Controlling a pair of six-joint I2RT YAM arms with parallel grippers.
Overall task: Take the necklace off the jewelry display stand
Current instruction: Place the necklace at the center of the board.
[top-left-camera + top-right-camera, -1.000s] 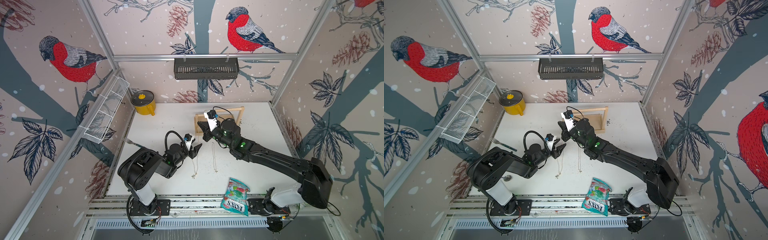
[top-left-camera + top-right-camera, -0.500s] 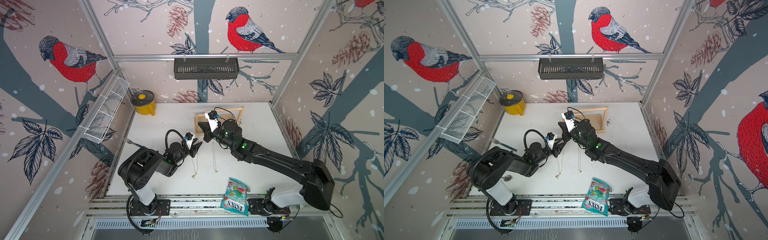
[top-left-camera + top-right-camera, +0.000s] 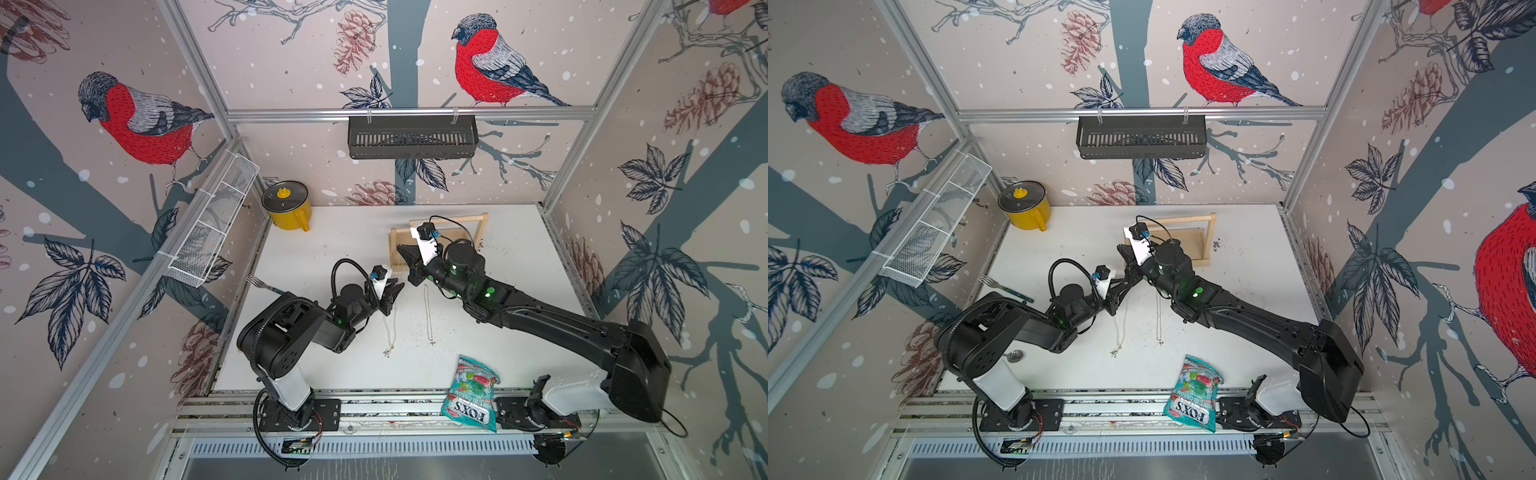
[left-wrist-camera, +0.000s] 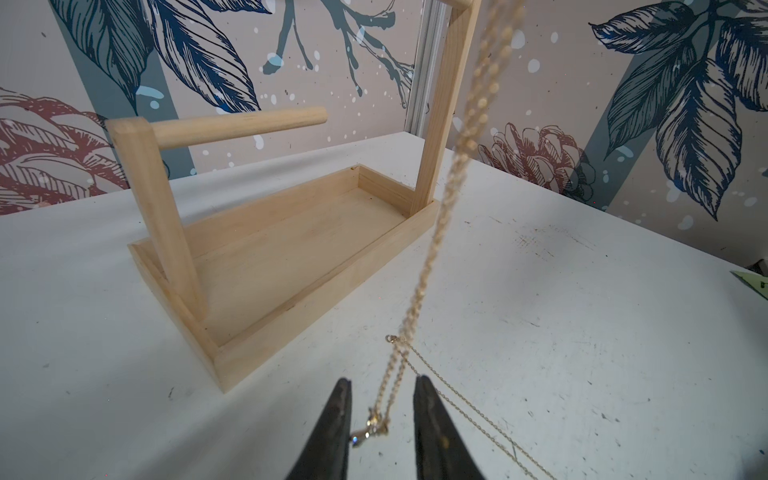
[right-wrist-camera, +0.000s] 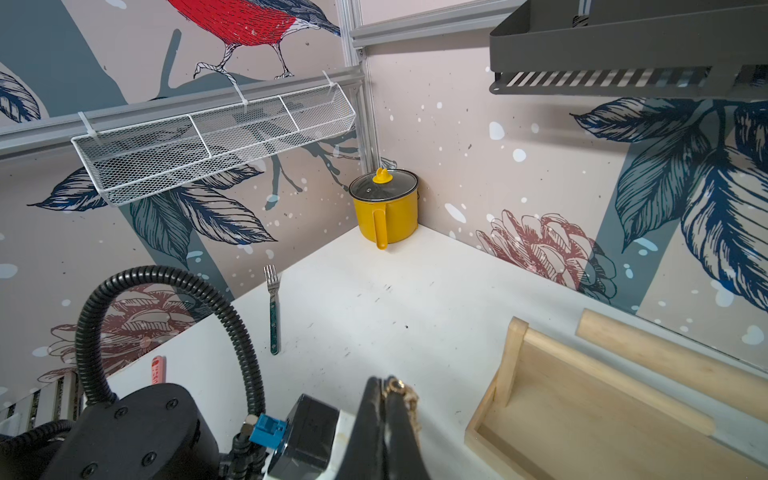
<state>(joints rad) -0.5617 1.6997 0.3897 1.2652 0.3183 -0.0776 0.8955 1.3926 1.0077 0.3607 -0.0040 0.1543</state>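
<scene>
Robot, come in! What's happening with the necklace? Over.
Right gripper shut on necklace, chain dangling beside the stand. Left gripper open, jaws either side of its lower end. Loose chain on table nearby.

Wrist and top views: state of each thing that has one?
right gripper: shut on the necklace
left gripper: open, jaws either side of the necklace's lower end
necklace: off the stand, hanging from the right gripper
stand: upright, bar bare
pot: lid on
fork: lying flat
candy bag: lying flat; sealed or not, cannot tell
</scene>
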